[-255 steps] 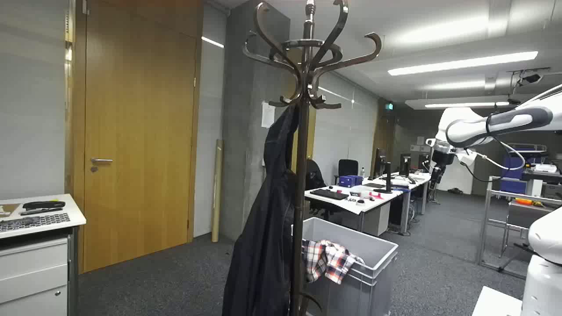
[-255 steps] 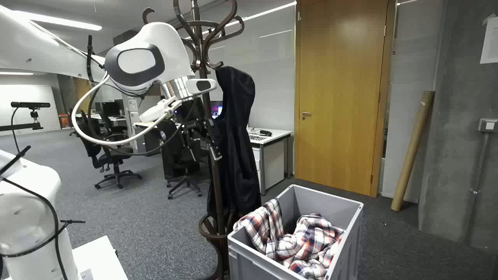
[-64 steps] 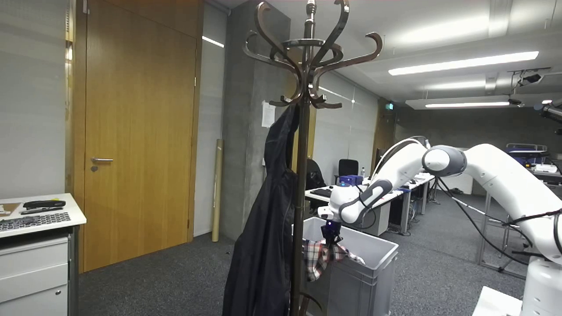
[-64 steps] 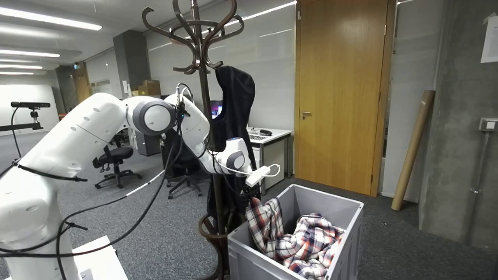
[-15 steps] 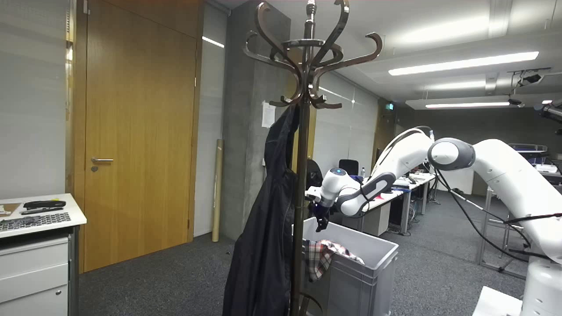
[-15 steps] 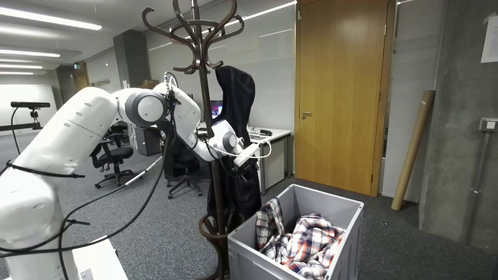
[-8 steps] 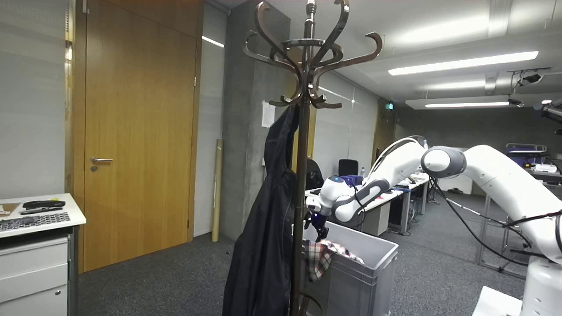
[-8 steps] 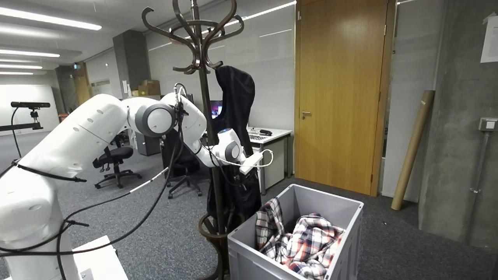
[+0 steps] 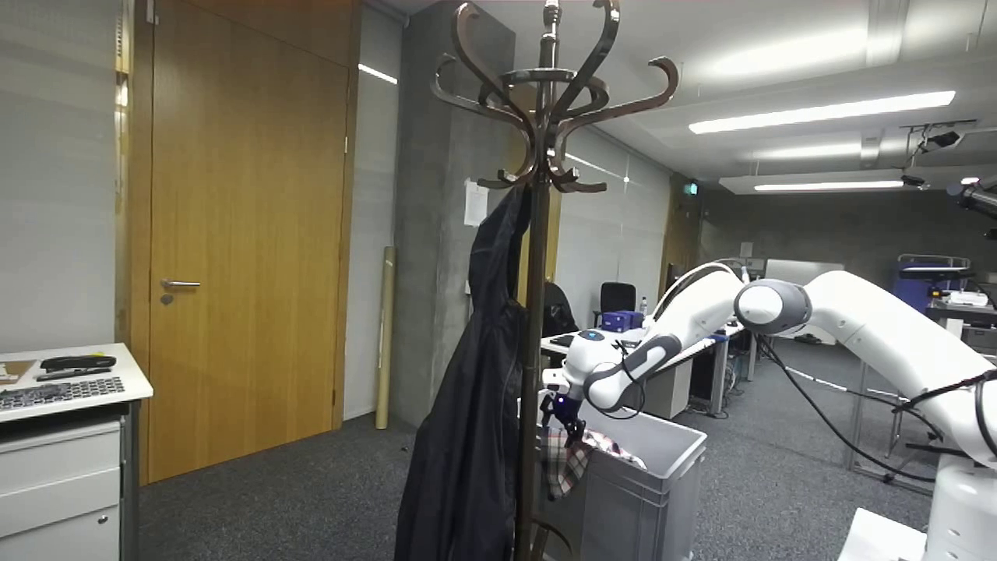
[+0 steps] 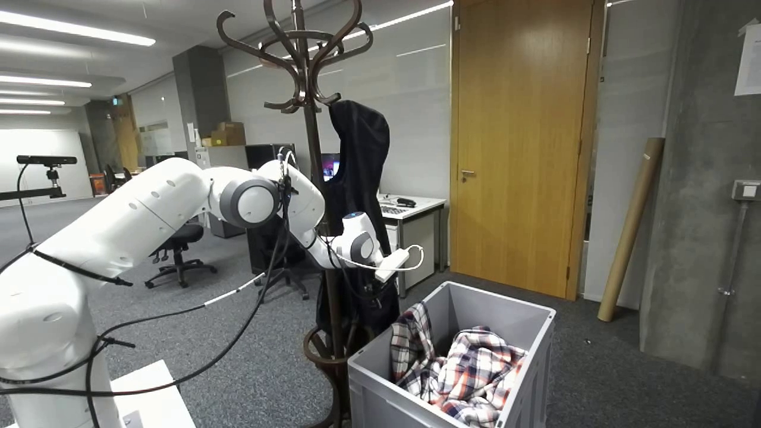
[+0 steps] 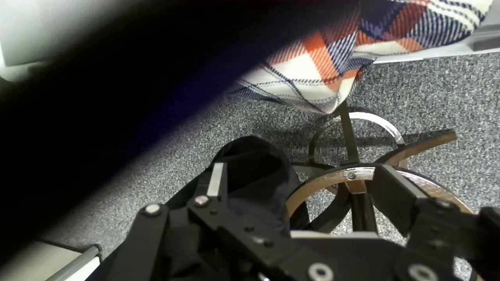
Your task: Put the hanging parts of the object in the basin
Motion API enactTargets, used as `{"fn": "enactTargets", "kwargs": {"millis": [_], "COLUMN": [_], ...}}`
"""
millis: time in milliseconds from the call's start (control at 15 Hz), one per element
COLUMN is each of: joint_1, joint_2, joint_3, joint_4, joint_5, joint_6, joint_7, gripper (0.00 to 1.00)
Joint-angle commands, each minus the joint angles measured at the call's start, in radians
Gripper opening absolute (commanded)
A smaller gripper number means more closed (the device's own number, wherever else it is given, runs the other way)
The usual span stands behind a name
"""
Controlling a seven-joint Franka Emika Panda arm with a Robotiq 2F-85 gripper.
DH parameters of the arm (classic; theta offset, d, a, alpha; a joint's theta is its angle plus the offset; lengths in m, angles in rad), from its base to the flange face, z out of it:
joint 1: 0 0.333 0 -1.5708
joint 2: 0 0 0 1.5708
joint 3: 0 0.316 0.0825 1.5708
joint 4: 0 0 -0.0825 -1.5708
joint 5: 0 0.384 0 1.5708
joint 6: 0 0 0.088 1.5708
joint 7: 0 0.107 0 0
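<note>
The grey basin (image 9: 639, 506), also in an exterior view (image 10: 392, 407), holds a plaid shirt (image 10: 475, 362). Part of the shirt (image 9: 565, 467) is draped over the rim and hangs outside on the coat stand side. In the wrist view the shirt's hanging edge (image 11: 324, 70) shows beyond the jaws. My gripper (image 9: 562, 438) is just above the draped cloth at that rim, pointing down and tilted. In the wrist view the gripper (image 11: 300, 171) is open, with its fingers wide apart and no cloth between them. I cannot tell whether a finger touches the shirt.
The dark coat stand (image 9: 533, 312) stands right beside the basin, with a black jacket (image 10: 362, 154) hanging on it. Its base ring (image 11: 351, 171) lies below the jaws in the wrist view. Desks (image 9: 670, 358) stand behind the basin.
My arm came down to the basin, was at the shirt 4.3 s ago, rose off it, and has lowered again since. The draped cloth has shifted along the rim, away from the near corner.
</note>
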Motion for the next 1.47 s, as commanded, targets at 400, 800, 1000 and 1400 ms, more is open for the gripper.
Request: {"fn": "enactTargets", "kwargs": {"millis": [400, 800, 1000, 1400], "joint_1": [0.004, 0.008, 0.011, 0.03], "joint_2": [0.065, 0.067, 0.071, 0.107], "joint_3": [-0.021, -0.043, -0.046, -0.077], "joint_4": [0.076, 0.074, 0.079, 0.105], "joint_5": [0.044, 0.037, 0.038, 0.023], "joint_6": [-0.124, -0.186, -0.205, -0.157], "joint_7": [-0.124, -0.176, -0.197, -0.18], "gripper": [1.0, 1.0, 1.0, 1.0]}}
